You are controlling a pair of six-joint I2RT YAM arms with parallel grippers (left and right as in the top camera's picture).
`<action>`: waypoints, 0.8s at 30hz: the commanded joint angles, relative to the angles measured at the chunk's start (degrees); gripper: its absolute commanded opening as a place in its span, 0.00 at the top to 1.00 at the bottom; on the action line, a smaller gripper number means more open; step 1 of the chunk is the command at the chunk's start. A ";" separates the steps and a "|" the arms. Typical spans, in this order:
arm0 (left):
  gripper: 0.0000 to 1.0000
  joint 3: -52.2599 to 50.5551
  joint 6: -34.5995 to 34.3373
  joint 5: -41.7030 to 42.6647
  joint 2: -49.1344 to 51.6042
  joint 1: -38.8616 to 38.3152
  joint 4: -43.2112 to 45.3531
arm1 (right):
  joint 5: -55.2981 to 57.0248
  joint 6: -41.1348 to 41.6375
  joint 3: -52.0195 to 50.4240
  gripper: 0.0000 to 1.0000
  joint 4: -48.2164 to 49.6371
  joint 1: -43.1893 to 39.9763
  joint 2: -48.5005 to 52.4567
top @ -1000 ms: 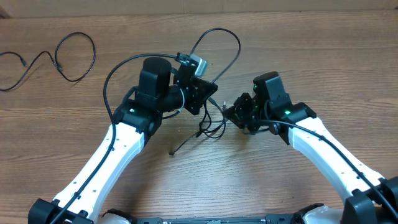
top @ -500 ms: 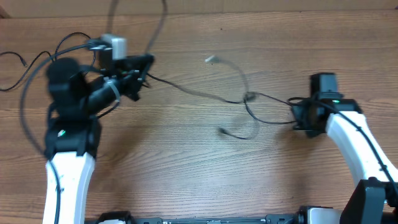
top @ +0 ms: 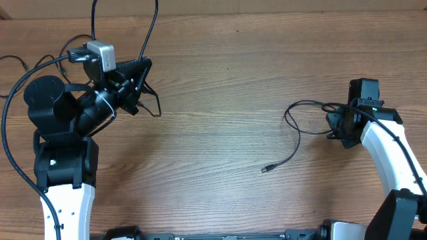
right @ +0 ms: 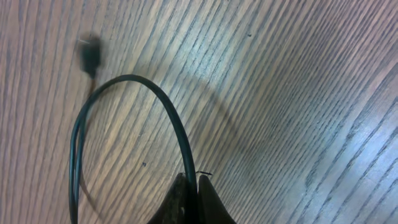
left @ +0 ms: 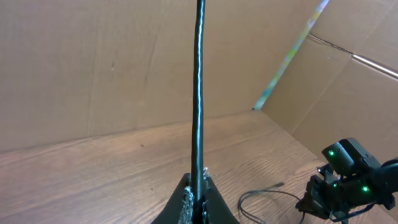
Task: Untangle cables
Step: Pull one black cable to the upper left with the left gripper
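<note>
In the overhead view my left gripper (top: 138, 79) is shut on a thin black cable (top: 151, 33) that runs up out of the top edge, with a short end hanging at its right. In the left wrist view the cable (left: 199, 93) rises straight from the shut jaws (left: 198, 190). My right gripper (top: 333, 124) is shut on a second cable (top: 293, 130), which loops on the table and ends in a plug (top: 266, 169). In the right wrist view its loop (right: 165, 102) arcs from the jaws (right: 191, 186) to a blurred plug (right: 90, 53). The two cables are apart.
A third thin cable (top: 15, 62) lies at the far left edge, partly hidden behind my left arm. The wooden table (top: 220, 93) lies between the arms. A cardboard wall (left: 93, 62) stands behind the table. The right arm (left: 348, 180) shows in the left wrist view.
The arms have pulled far apart, left arm to the left and right arm to the right. The tangle between them has come apart, and each gripper now holds a separate cable.
</note>
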 commanded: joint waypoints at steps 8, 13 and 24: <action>0.96 1.51 0.59 -14.95 -0.46 0.61 -14.19 | -1.66 -0.81 -0.04 0.09 -0.09 0.11 0.04; 0.96 1.51 3.39 -25.29 0.42 0.61 -19.37 | -1.79 -0.83 -0.04 0.00 -0.28 0.11 0.04; 0.96 1.51 11.39 -28.52 9.60 0.61 -7.82 | -1.77 -0.81 -0.04 0.00 -0.20 0.11 0.04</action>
